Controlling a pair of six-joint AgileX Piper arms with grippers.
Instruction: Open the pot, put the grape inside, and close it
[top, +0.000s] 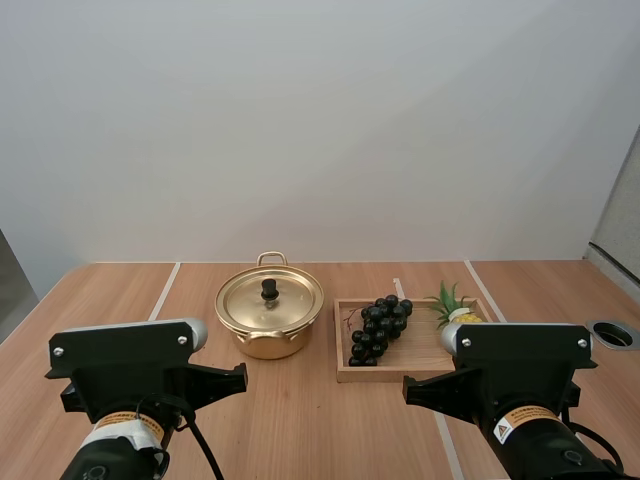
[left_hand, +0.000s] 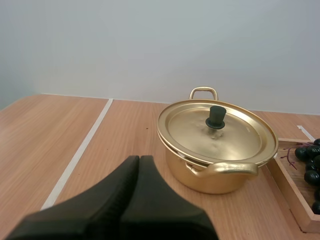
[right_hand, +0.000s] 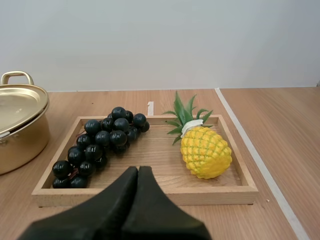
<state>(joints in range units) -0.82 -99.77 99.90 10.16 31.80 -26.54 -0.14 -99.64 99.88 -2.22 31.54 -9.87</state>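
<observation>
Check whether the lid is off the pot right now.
No, the gold lid sits flat on the pot, covering its whole rim.

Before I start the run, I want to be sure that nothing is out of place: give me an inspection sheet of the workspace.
surface: wooden table, a round hole near its right edge
job's things: pot upright, lid on; grapes in the tray, right of the pot
clutter: pineapple in the tray beside the grapes
grippers: left jaws shut on nothing, short of the pot; right jaws shut on nothing, short of the tray
cables: black ones on both arms
surroundings: plain wall behind the table
</observation>
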